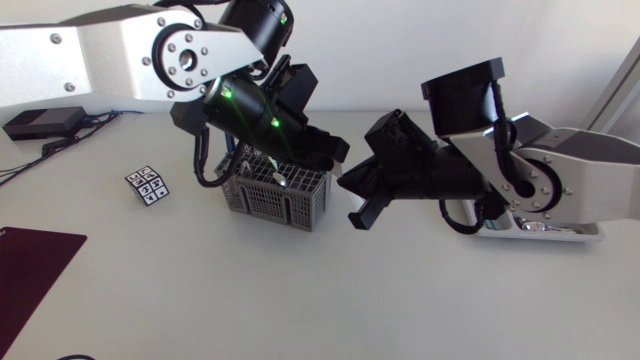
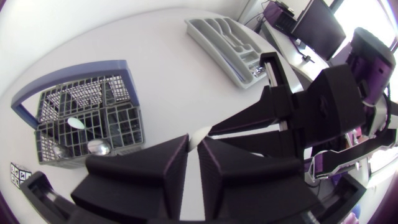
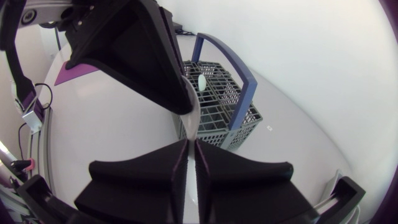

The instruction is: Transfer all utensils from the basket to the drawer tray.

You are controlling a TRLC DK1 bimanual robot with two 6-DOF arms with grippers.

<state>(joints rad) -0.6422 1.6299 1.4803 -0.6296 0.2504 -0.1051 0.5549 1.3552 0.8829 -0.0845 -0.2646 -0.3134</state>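
The grey wire basket (image 1: 275, 195) with a blue handle (image 3: 227, 62) stands mid-table and holds several utensils, among them a white spoon (image 3: 202, 81) and a metal spoon (image 2: 98, 147). Just right of it and above the table my two grippers meet tip to tip. My left gripper (image 2: 193, 146) is shut on the end of a slim pale utensil (image 3: 189, 121). My right gripper (image 3: 191, 149) is shut on the same utensil from the opposite side. In the head view the utensil is hidden by the fingers. The grey drawer tray (image 2: 227, 37) lies at the far right, beneath my right arm (image 1: 545, 165).
A small patterned cube (image 1: 148, 185) sits left of the basket. A dark purple mat (image 1: 30, 265) lies at the front left edge. A black box with cables (image 1: 45, 122) rests at the back left.
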